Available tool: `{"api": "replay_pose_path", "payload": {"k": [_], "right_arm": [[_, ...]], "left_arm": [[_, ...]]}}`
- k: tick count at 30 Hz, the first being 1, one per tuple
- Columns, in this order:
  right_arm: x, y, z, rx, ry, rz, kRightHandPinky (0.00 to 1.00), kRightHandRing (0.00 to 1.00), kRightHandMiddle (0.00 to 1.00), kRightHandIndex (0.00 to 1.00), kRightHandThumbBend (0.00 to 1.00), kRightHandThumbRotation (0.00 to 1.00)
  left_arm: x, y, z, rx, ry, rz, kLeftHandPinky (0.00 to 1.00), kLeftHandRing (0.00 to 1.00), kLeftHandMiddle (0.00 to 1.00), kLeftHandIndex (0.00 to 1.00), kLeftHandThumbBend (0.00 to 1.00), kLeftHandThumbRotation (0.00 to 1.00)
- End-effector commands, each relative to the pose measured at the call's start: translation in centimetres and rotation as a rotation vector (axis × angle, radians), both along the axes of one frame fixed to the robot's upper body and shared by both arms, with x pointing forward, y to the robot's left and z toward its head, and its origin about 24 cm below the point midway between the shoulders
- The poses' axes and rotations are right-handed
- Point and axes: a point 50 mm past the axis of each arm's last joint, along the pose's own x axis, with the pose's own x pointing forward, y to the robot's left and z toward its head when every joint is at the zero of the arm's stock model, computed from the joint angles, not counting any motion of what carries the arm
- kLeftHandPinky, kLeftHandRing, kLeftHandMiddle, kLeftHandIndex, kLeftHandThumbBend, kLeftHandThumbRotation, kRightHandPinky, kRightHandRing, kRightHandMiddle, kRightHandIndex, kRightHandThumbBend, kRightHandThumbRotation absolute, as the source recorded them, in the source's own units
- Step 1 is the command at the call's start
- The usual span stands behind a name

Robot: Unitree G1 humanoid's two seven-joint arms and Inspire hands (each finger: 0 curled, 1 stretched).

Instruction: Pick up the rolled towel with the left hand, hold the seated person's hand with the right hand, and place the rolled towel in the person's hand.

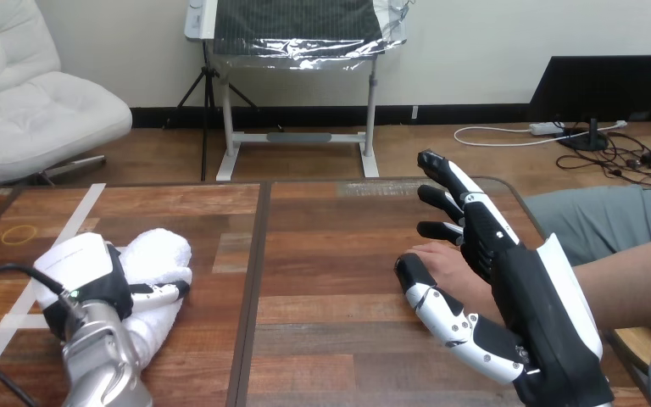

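While covering white rolled cloth towel (166,251) with left hand (93,273), grip unclear | right hand (544,298) open over person's hand (441,261) | risked slack-grip drop.

The rolled towel (159,259) lies left on the table (331,246), the person's hand (442,261) right.

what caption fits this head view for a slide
Left hand on the rolled towel, right hand open by the person's hand resting on the wooden table.

White rolled towel (161,254), brown wood-grain table (331,254), blk/wht left hand (93,275), blk/wht right hand (521,292)
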Motion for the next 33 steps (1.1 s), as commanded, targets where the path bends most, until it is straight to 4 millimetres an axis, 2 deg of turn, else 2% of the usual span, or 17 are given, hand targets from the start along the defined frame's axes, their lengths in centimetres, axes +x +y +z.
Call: {"api": "replay_pose_path", "payload": {"k": [1,5,12,21,33], "right_arm": [[0.23,-0.02,1.58,-0.004,-0.073,0.012,0.8,0.91,0.95,0.92,0.34,0.34],[0.19,-0.04,1.63,-0.008,-0.072,0.01,0.79,0.9,0.94,0.92,0.34,0.34],[0.12,-0.06,1.68,-0.005,-0.064,0.011,0.8,0.9,0.93,0.92,0.34,0.34],[0.08,-0.13,1.69,-0.004,-0.059,0.015,0.81,0.89,0.92,0.91,0.34,0.31],[0.07,-0.13,1.71,-0.004,-0.055,0.017,0.8,0.88,0.9,0.91,0.34,0.3]], "left_arm": [[-1.69,0.1,-3.17,-0.014,0.147,0.04,0.29,0.36,0.48,0.69,0.71,0.33],[-1.66,0.2,-3.25,-0.017,0.134,0.04,0.27,0.35,0.47,0.65,0.68,0.2],[-1.6,0.33,-3.32,-0.022,0.124,0.042,0.28,0.38,0.49,0.59,0.67,0.05],[-1.79,0.52,-3.74,-0.009,0.106,0.032,0.33,0.41,0.51,0.56,0.66,0.01],[-2.45,0.43,-3.91,-0.051,-0.053,-0.047,0.34,0.43,0.54,0.56,0.67,0.0]]}}
